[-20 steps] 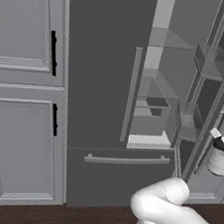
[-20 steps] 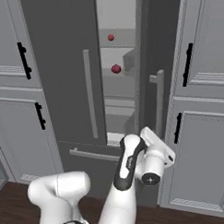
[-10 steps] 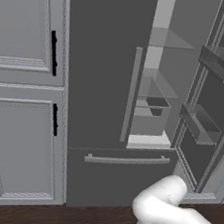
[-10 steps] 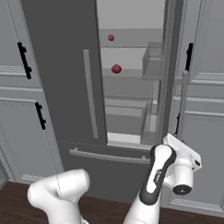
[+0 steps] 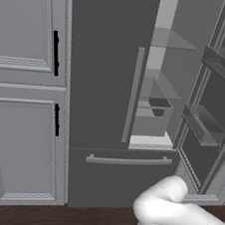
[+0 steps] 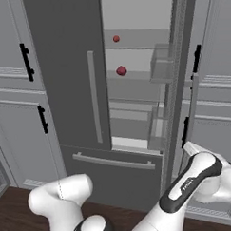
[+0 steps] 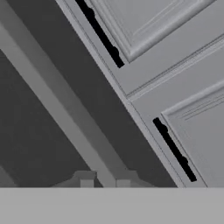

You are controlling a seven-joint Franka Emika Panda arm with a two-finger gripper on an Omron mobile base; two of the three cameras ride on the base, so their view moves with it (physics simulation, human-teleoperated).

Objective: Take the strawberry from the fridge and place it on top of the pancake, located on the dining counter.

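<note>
The fridge stands with its right door swung wide open, and the left door is closed. The strawberry sits on an upper glass shelf inside. My arm reaches low to the right, past the open door's edge. In the hand view my gripper points at the dark door face, its tips close together. The pale bar handle runs down towards the tips, and I cannot tell whether they touch it. The pancake and the dining counter are out of view.
A larger dark red fruit lies on the shelf below the strawberry. Door bins jut from the open door. Light grey cabinets with black handles flank the fridge on both sides. The bottom drawer is closed.
The fridge's right door has swung much wider open. My hand has moved to the right and lower, out past the door's edge.
</note>
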